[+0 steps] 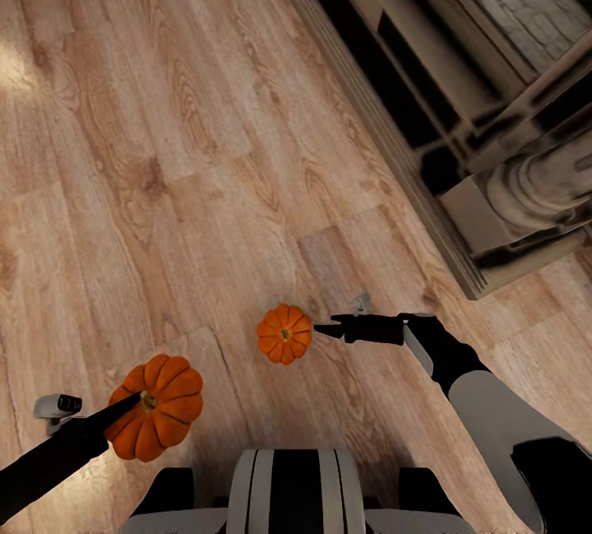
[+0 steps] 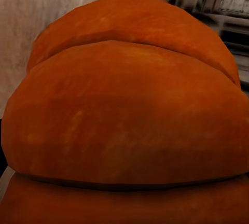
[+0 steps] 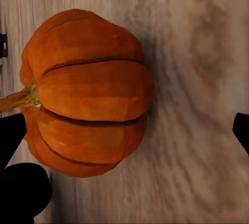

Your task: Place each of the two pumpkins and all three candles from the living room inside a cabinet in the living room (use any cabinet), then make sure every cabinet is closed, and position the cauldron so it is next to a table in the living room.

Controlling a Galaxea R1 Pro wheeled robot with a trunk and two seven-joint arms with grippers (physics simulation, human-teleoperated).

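The near pumpkin (image 1: 154, 407) hides the left gripper's (image 1: 123, 410) tips; the fireplace (image 1: 526, 180) is cropped.

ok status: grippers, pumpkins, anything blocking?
Left gripper shut on first pumpkin, lifted. Right gripper open beside second pumpkin on wood floor, not gripping. Nothing between them.

Home: wood floor (image 1: 181, 147), fireplace (image 1: 510, 106)

Pumpkin (image 3: 88, 92) on wood floor (image 3: 197, 79) (stem sideways) — dark fingertips (image 3: 21, 193) at frame edges, w/ gap.
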